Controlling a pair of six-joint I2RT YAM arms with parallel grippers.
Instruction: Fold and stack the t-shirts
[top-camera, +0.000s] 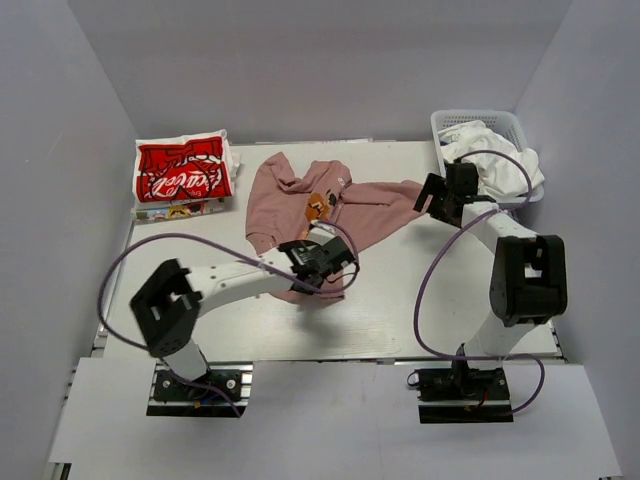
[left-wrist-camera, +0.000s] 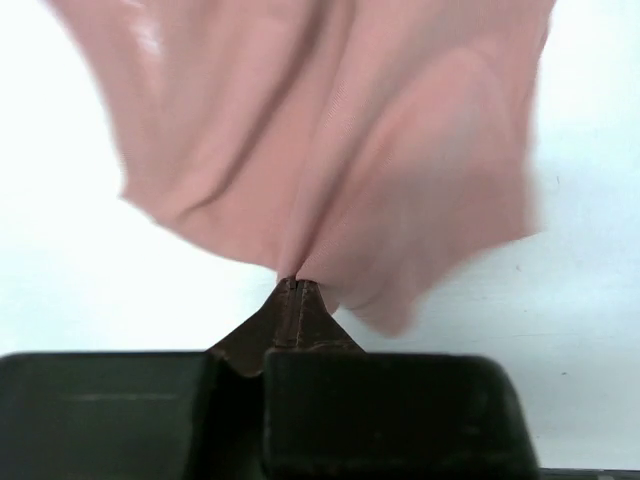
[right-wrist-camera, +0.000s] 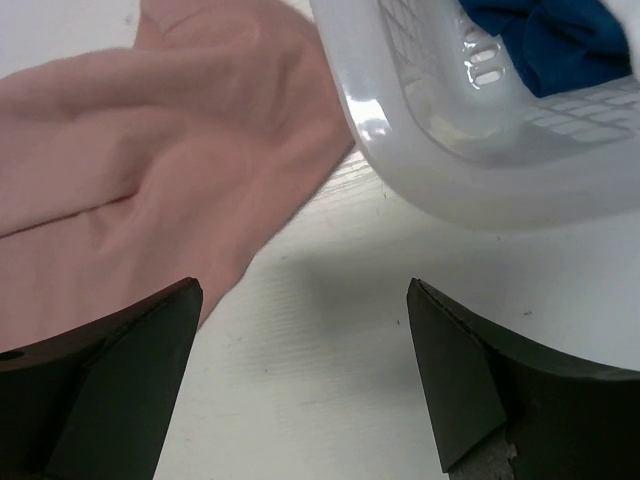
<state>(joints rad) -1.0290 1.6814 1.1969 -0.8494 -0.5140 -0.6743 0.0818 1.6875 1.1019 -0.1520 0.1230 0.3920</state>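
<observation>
The dusty pink t-shirt (top-camera: 300, 195) lies crumpled and spread in the middle of the table. My left gripper (top-camera: 340, 262) is shut on its near edge; in the left wrist view the closed fingertips (left-wrist-camera: 290, 287) pinch the pink cloth (left-wrist-camera: 340, 140), which fans out from them. My right gripper (top-camera: 428, 200) is open and empty, low over bare table (right-wrist-camera: 305, 290) between the pink sleeve (right-wrist-camera: 130, 170) and the basket. A folded red t-shirt (top-camera: 183, 178) with white script lies at the back left. The white t-shirt (top-camera: 495, 160) and the navy one (right-wrist-camera: 545, 40) are in the basket.
The white mesh basket (top-camera: 440, 125) stands at the back right corner; its wall (right-wrist-camera: 450, 150) is just beyond my right fingers. A white layer with coloured print (top-camera: 180, 211) shows under the red shirt. Grey walls close in the table.
</observation>
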